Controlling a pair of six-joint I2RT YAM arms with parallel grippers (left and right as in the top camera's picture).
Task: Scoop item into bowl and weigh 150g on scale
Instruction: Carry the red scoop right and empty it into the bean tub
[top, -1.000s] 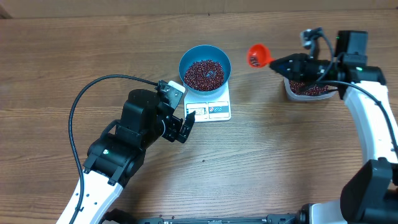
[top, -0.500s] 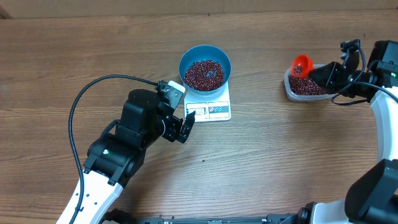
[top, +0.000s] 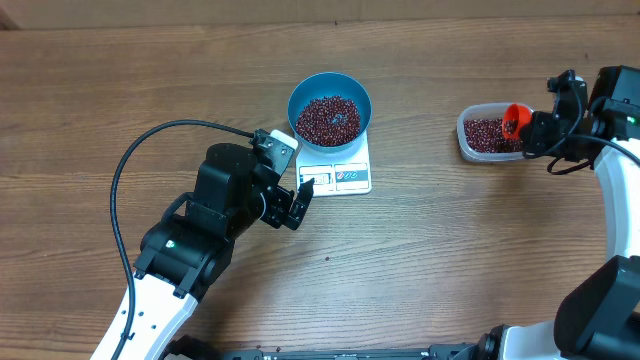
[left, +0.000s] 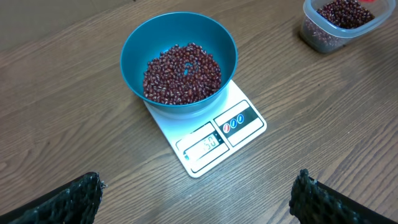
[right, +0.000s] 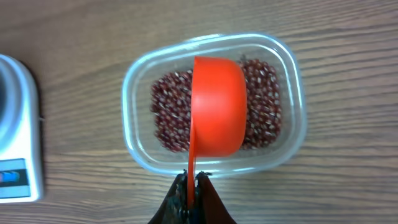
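Wooden counter (top: 120, 60) from above: blue bowl (top: 330, 85) holding red beans (top: 328, 118) sits on the white scale (top: 345, 178) at 12 o'clock. At 3 o'clock, the right gripper (top: 540, 130) clamps the orange scoop (right: 217, 106) over the clear tub (right: 134, 87). At 7 o'clock the left gripper (top: 291, 204) idles, jaws wide. Dip shallowly; small scoops likely avoid overshooting.

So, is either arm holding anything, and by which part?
The right gripper pinches the orange-red scoop by its handle. The left gripper is open and empty.
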